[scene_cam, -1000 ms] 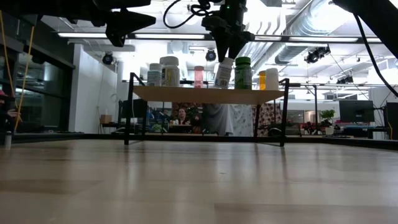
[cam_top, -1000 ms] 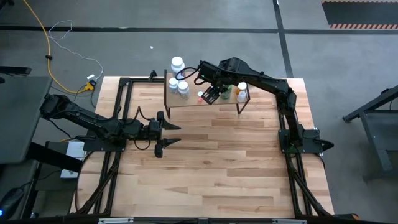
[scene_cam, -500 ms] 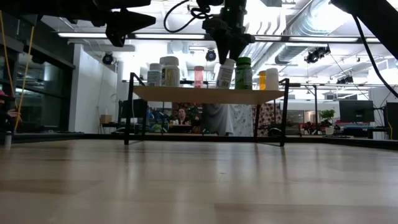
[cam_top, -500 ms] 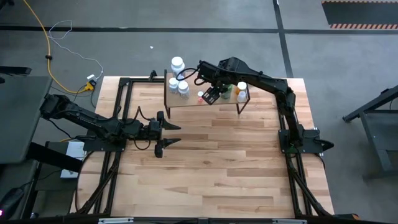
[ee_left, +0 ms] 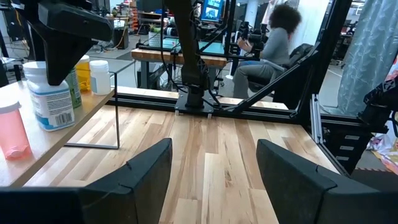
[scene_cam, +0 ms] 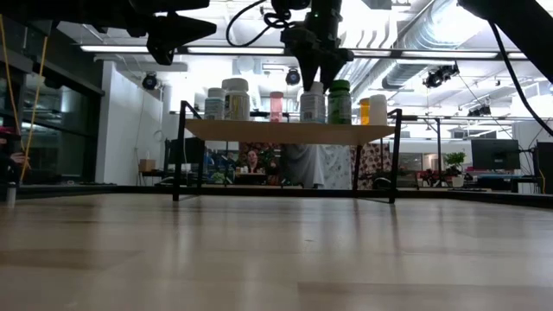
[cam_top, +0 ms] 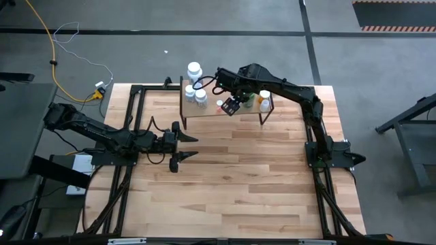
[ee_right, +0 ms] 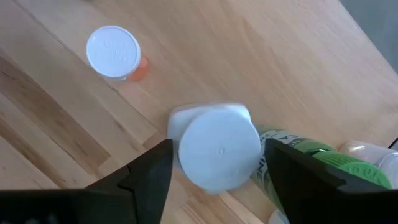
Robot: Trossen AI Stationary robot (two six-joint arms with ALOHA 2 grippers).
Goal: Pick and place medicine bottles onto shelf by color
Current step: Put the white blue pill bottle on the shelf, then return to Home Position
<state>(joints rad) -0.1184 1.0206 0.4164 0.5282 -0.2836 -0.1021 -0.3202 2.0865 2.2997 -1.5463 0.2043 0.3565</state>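
Now holding still: right pincer (ee_right: 214,171) spread around white bottle (ee_right: 217,152) standing on shelf (cam_top: 204,110), clear of green bottle (ee_right: 292,158).

Shelf (scene_cam: 289,131) on thin black legs, across the table (scene_cam: 276,250). On top, in a row: two white bottles (scene_cam: 226,99), a pink one (scene_cam: 276,105), a white one (scene_cam: 313,103) upright under the right gripper (scene_cam: 314,76), touching a green one (scene_cam: 338,101), then orange (scene_cam: 365,111) and white (scene_cam: 378,109). Left gripper (scene_cam: 177,30) hanging high, apart.
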